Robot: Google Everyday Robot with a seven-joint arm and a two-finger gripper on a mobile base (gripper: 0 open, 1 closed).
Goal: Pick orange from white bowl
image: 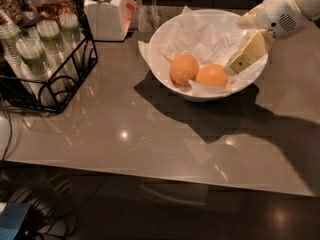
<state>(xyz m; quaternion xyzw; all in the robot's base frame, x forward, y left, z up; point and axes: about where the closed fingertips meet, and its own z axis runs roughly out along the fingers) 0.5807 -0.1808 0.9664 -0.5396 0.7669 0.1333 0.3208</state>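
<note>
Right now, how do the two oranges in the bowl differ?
The right orange is deeper-coloured and wider than tall; the left orange is paler and round. The right orange lies next to the hand, the left orange farther off. Both sit on paper in the white bowl.

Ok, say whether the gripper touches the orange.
Cannot tell: camera view shows the gripper at the orange's right edge over the white bowl, no plain gap.

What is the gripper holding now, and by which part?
Nothing: the gripper hangs in the white bowl beside the orange, not gripping it.
</note>
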